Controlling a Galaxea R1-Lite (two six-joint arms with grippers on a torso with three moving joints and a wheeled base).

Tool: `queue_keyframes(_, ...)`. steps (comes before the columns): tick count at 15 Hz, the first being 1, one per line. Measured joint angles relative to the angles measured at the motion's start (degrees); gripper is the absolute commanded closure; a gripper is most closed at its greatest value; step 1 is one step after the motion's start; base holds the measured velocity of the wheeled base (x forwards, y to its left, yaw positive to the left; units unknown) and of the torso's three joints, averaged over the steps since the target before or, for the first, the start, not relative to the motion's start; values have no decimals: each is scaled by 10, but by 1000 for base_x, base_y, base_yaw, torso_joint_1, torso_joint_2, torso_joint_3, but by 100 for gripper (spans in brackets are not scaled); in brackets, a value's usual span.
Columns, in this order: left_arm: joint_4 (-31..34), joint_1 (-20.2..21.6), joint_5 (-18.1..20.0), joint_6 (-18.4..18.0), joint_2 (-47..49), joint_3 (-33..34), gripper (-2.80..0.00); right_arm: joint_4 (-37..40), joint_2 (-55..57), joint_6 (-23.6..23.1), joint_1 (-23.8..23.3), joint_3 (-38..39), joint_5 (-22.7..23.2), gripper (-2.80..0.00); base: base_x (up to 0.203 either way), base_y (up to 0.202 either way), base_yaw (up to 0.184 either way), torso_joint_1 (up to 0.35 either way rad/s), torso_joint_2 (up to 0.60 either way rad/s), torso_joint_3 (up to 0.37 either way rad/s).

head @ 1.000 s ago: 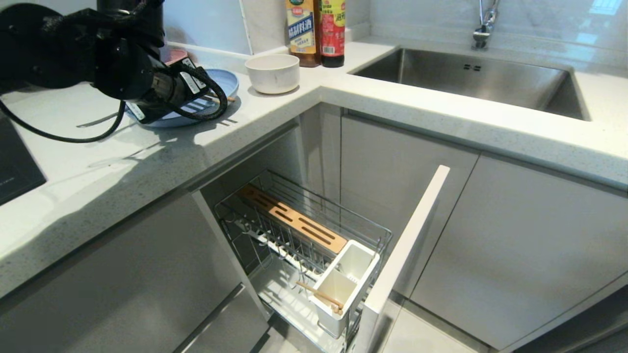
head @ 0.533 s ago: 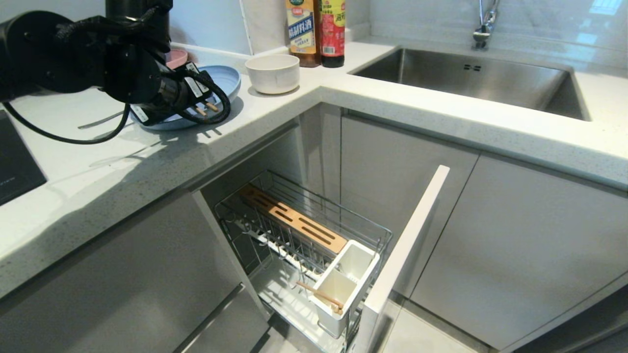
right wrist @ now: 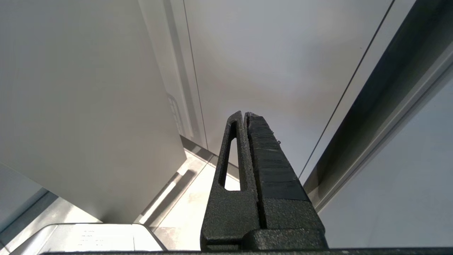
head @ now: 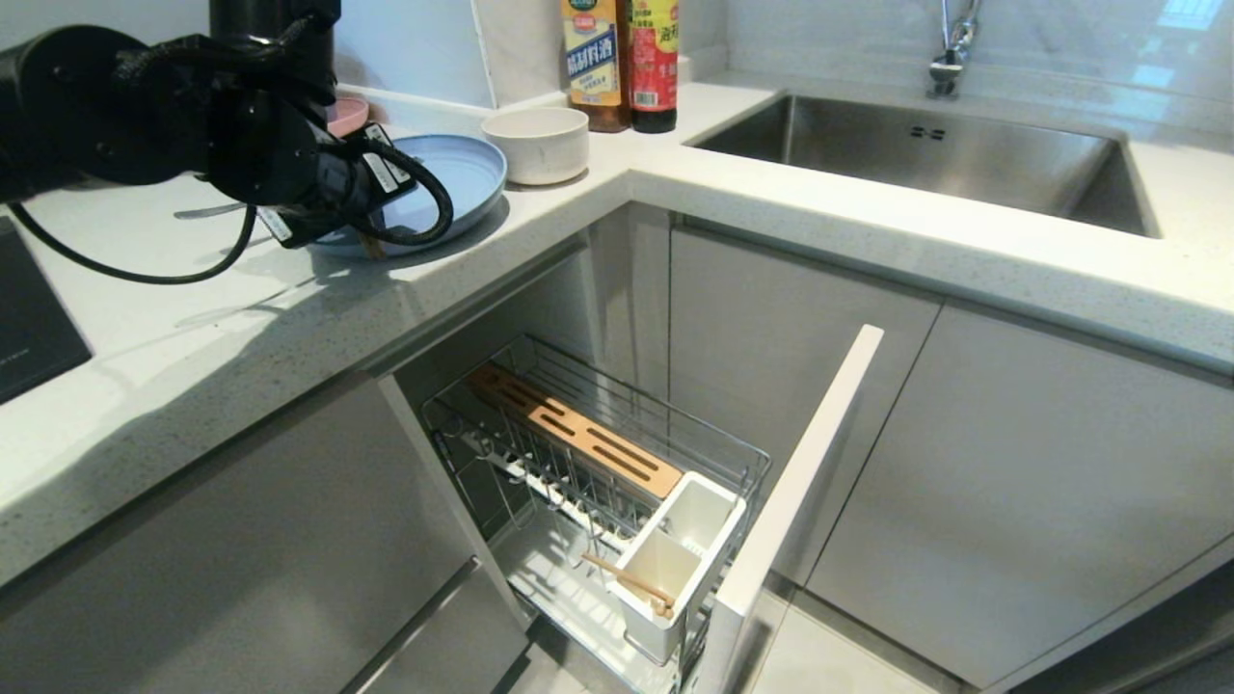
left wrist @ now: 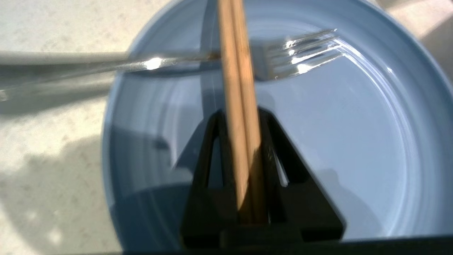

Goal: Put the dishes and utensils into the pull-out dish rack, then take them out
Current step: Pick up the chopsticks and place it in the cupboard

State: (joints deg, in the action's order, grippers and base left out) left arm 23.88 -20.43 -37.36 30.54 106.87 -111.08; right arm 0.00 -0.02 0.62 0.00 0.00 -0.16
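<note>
**Inspector:** Nearest first, please. What does my head camera give you?

**Operator:** Closest to me, the pull-out dish rack (head: pixel 617 482) stands drawn out below the counter (head: pixel 289 328). One pair of chopsticks (head: pixel 631 581) leans in the nearer white cup (head: pixel 665 578); the bamboo strip (head: pixel 578 434) lies along the far side. Farther back on the counter I see the light-blue plate (head: pixel 463 183), with the off-white bowl (head: pixel 536 143) just beside it, two bottles (head: pixel 622 63) behind, and the sink (head: pixel 925 154) to the right.

**Inspector:** And the left gripper?

**Operator:** From the head camera I cannot read it; the arm's own bulk hides the fingers over the plate. The left wrist camera settles it: the left gripper (left wrist: pixel 240 117) is pinching a second pair of chopsticks (left wrist: pixel 237 71) between its fingers (left wrist: pixel 279 148), above the plate's well. That view also shows a fork (left wrist: pixel 300 53) with its tines on the plate and its handle running out over the rim onto the counter, passing under the chopsticks.

**Inspector:** Right side?

**Operator:** Absent from the head camera. Its own wrist camera shows the right gripper (right wrist: pixel 246 115) with fingers pressed together, holding nothing, hanging beside grey cabinet fronts (right wrist: pixel 88 106) near the floor.
</note>
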Motion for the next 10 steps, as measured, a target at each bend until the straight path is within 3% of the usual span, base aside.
queue_keyframes(10,-1,0,0,0,-25,1,0,0,0,0,0,0,0,0,0,0,0,0,0,0)
